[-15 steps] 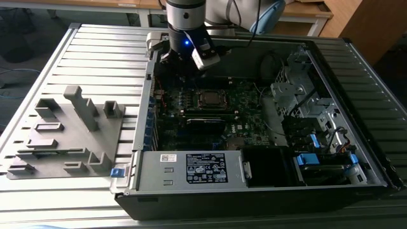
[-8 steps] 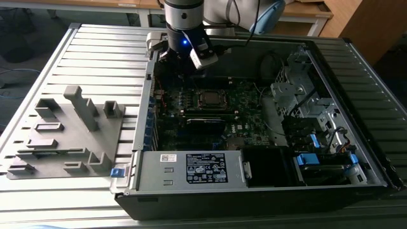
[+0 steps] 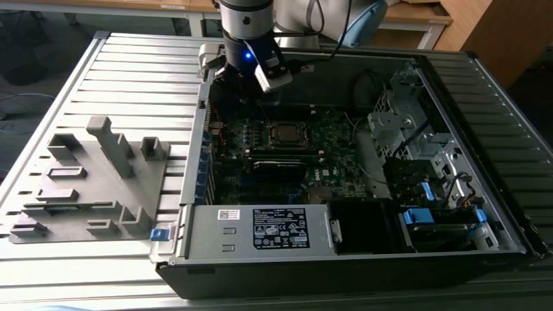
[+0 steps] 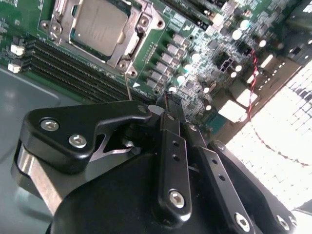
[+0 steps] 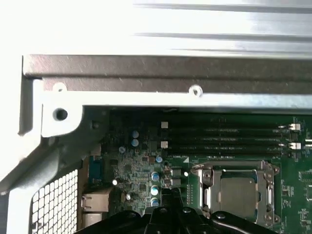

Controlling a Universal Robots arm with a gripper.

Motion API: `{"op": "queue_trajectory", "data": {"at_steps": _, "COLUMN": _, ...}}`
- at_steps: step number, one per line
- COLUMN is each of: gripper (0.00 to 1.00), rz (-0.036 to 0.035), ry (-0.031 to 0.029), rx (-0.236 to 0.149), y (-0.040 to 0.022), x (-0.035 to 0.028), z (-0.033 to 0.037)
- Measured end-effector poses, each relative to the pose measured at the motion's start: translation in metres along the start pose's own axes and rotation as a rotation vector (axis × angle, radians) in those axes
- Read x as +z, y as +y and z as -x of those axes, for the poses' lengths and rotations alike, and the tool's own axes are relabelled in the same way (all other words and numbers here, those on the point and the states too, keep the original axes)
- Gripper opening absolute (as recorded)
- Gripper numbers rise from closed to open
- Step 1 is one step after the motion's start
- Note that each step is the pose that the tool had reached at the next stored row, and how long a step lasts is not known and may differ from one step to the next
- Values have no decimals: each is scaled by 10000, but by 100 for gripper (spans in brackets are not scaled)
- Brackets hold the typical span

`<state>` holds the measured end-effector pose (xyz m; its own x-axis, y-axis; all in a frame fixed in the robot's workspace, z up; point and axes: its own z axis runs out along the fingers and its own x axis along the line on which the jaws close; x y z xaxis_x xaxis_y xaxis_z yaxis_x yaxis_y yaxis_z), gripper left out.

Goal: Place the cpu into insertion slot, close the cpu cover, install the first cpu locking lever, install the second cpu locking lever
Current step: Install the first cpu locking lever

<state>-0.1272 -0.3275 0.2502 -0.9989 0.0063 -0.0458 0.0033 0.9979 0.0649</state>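
Two steps look done to us: the cpu [image 4: 100,24] sits in the insertion slot [image 4: 73,38] under the lowered cpu cover [image 4: 139,35]; a thin locking lever [image 4: 127,85] seems unlatched, near our empty, pressed-together jaws.

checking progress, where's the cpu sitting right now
In the exterior view the cpu lies near the middle of the green motherboard, framed by the cpu cover, with the long memory slots alongside.
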Motion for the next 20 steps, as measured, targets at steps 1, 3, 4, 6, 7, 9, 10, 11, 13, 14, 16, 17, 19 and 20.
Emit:
{"op": "queue_trajectory", "data": {"at_steps": 1, "gripper": 11, "rz": 21, "ry": -1, "rx": 3, "y": 9, "x": 1, "z": -2}}
{"op": "queue_trajectory", "data": {"at_steps": 3, "gripper": 11, "rz": 72, "ry": -1, "rx": 13, "y": 27, "x": 3, "z": -4}}
{"op": "queue_trajectory", "data": {"at_steps": 4, "gripper": 11, "rz": 97, "ry": -1, "rx": 17, "y": 35, "x": 4, "z": -5}}
{"op": "queue_trajectory", "data": {"at_steps": 6, "gripper": 11, "rz": 165, "ry": 0, "rx": 25, "y": 50, "x": 4, "z": -6}}
{"op": "queue_trajectory", "data": {"at_steps": 7, "gripper": 11, "rz": 206, "ry": 0, "rx": 30, "y": 58, "x": 5, "z": -7}}
{"op": "queue_trajectory", "data": {"at_steps": 9, "gripper": 11, "rz": 292, "ry": -1, "rx": 37, "y": 73, "x": 8, "z": -7}}
{"op": "queue_trajectory", "data": {"at_steps": 10, "gripper": 11, "rz": 338, "ry": 0, "rx": 41, "y": 81, "x": 8, "z": -8}}
{"op": "queue_trajectory", "data": {"at_steps": 11, "gripper": 11, "rz": 381, "ry": -1, "rx": 45, "y": 88, "x": 9, "z": -8}}
{"op": "queue_trajectory", "data": {"at_steps": 13, "gripper": 11, "rz": 466, "ry": 0, "rx": 53, "y": 103, "x": 11, "z": -8}}
{"op": "queue_trajectory", "data": {"at_steps": 14, "gripper": 11, "rz": 494, "ry": -1, "rx": 56, "y": 108, "x": 11, "z": -8}}
{"op": "queue_trajectory", "data": {"at_steps": 16, "gripper": 11, "rz": 532, "ry": -3, "rx": 59, "y": 112, "x": 13, "z": -8}}
{"op": "queue_trajectory", "data": {"at_steps": 17, "gripper": 11, "rz": 535, "ry": -2, "rx": 61, "y": 112, "x": 12, "z": -6}}
{"op": "queue_trajectory", "data": {"at_steps": 19, "gripper": 11, "rz": 535, "ry": -1, "rx": 68, "y": 113, "x": 12, "z": 11}}
{"op": "queue_trajectory", "data": {"at_steps": 20, "gripper": 11, "rz": 535, "ry": -2, "rx": 73, "y": 113, "x": 13, "z": 28}}
